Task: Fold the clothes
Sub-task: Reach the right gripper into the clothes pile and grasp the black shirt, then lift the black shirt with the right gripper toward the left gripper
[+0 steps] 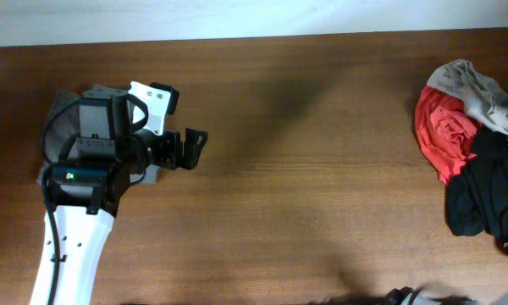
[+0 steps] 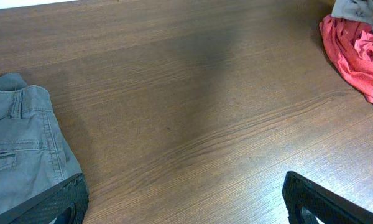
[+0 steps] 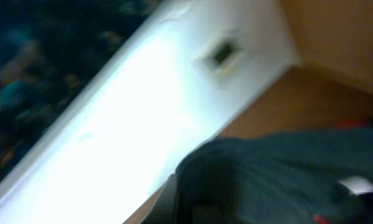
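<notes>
The clothes lie in a pile at the table's right edge: a beige-grey piece (image 1: 470, 83), a red piece (image 1: 440, 129) and a black piece (image 1: 481, 196). The red piece also shows in the left wrist view (image 2: 351, 53). Grey trousers (image 2: 18, 143) lie folded at the left, mostly under my left arm (image 1: 61, 106). My left gripper (image 1: 192, 148) is open and empty over bare wood, to the right of the trousers (image 2: 186, 211). The right wrist view is blurred. Dark fabric (image 3: 286, 174) fills its lower part, and the fingers cannot be made out.
The brown wooden table (image 1: 305, 169) stretches between the trousers and the pile. A white wall (image 1: 237, 17) runs along the far edge. A small part of my right arm (image 1: 411, 296) shows at the bottom edge of the overhead view.
</notes>
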Tool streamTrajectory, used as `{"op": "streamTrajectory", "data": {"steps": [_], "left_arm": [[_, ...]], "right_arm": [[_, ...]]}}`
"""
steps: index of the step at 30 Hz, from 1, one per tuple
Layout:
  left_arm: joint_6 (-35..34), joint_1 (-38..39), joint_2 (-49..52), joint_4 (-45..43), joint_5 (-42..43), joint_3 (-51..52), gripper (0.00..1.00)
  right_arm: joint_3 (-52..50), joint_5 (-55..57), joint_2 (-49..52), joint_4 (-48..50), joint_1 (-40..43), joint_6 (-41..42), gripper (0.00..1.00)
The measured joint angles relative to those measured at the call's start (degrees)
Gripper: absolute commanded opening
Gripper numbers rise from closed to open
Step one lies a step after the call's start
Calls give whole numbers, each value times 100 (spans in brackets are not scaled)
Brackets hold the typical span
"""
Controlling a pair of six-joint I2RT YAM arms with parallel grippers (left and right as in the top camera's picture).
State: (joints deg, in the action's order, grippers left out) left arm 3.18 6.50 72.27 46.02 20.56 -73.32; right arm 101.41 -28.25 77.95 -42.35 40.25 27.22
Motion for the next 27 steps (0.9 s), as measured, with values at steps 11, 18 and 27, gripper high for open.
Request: {"op": "streamTrajectory", "data": {"steps": [11,18,27], "left_arm": [[4,0,-125,11,0,-195,99],[15,0,-426,136,0,-271,99],[24,0,-424,387,7,-275,99]], "right_arm": [[-2,-144,-649,-1040,-1971,-951,4],[-4,-144,-531,-1478,-2957,-1434,4],[-4,-118,138,-1641,-3965,-1574,4]]}}
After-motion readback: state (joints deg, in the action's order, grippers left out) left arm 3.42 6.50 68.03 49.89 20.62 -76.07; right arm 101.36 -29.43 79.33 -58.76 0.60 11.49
